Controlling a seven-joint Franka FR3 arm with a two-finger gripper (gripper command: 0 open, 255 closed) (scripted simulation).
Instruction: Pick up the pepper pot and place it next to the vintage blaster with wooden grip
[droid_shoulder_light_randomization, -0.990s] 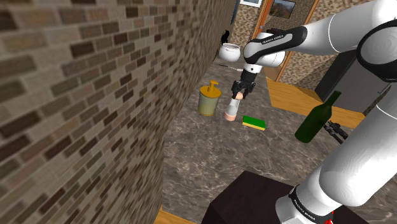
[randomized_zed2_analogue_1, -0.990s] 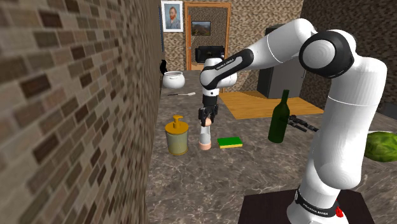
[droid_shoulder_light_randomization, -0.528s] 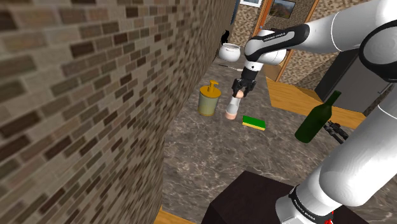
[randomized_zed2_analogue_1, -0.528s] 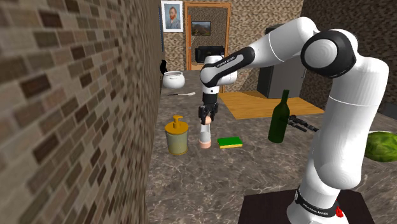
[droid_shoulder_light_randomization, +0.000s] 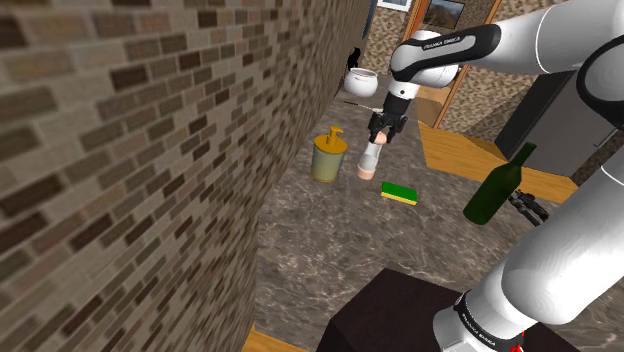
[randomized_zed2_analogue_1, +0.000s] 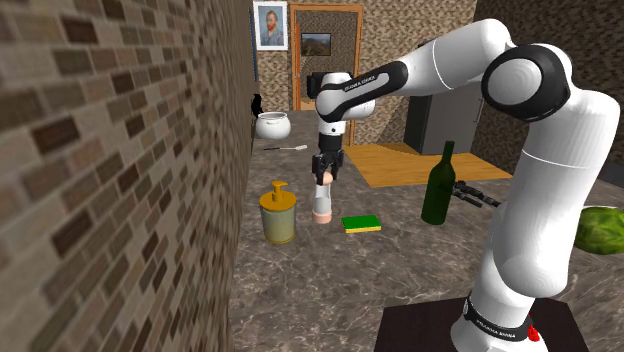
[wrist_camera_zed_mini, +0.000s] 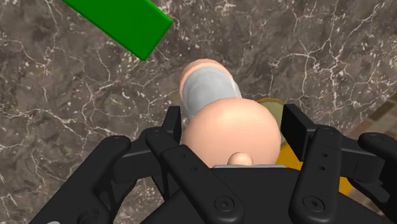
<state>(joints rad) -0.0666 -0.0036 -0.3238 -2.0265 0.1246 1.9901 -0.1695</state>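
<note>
The arm has hold of the pepper pot (droid_shoulder_light_randomization: 368, 163).
The black end effector (droid_shoulder_light_randomization: 377, 142) is squeezed tight on the pot's round pink top, one finger on each side. The pot stands straight up, low over the dark stone bench (droid_shoulder_light_randomization: 330, 245), between a yellow pump jar (droid_shoulder_light_randomization: 328, 158) and a green sponge (droid_shoulder_light_randomization: 399, 192). Its bottom is a little off the bench. The blaster (randomized_zed2_analogue_1: 478, 194) lies well apart, past the green bottle (randomized_zed2_analogue_1: 439, 186).
</note>
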